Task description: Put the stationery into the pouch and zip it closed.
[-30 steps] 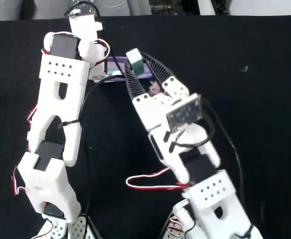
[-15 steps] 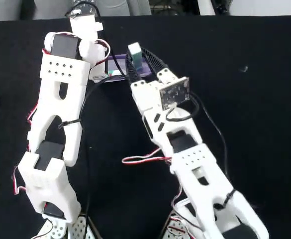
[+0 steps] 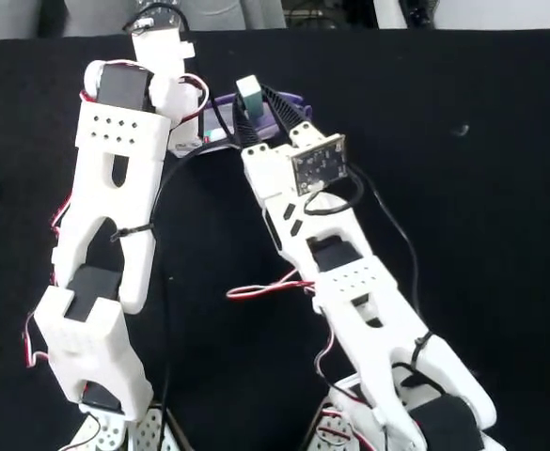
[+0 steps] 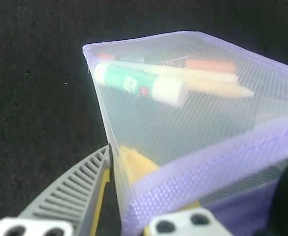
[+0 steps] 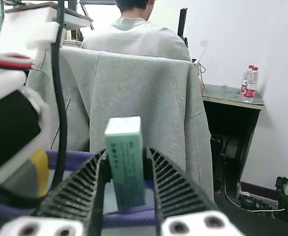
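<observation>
Pouch [image 4: 193, 128] holds a glue stick [image 4: 140, 84] and pencils [image 4: 217, 84].
Your left gripper [image 4: 129, 179] pinches its rim; your right gripper [image 5: 127, 156] pinches a green block [image 5: 125, 142].

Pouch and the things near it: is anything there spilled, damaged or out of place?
Nothing looks spilled or damaged. One green eraser is not yet in the pouch: it stands upright between the fingers of the right gripper, at the purple rim. A glue stick and a pencil lie inside.

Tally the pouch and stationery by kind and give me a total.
pouch: 1
green box, in the right gripper: 1
glue stick, inside the pouch: 1
pencil, inside the pouch: 1 clear; others behind the mesh too blurred to count
Total: 4 sure
</observation>
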You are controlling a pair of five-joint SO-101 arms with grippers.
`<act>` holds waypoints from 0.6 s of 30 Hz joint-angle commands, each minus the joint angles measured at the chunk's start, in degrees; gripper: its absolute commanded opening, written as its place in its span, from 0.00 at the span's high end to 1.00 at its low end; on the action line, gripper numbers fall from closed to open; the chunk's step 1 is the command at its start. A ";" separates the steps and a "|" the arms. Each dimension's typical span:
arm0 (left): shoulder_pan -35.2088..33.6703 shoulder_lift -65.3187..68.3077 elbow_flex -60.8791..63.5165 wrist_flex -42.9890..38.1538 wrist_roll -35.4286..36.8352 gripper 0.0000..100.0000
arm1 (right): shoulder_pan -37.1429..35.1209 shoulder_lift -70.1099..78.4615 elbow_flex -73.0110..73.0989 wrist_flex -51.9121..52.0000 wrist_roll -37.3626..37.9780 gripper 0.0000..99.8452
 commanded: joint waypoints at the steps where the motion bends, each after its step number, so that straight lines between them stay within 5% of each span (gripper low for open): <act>1: 0.75 -3.08 -0.31 0.53 0.35 0.97 | -2.20 3.21 -0.13 -0.26 0.35 0.84; 4: 0.57 -3.08 -0.31 0.53 0.35 0.97 | -2.73 3.91 -0.04 -0.26 0.35 0.73; 8: 0.48 -3.08 -0.31 0.53 0.35 0.97 | -1.67 1.98 0.13 0.44 0.35 0.72; 18: 0.48 -3.08 -0.66 0.53 0.35 0.97 | 8.79 -22.90 -4.44 28.48 -0.18 0.73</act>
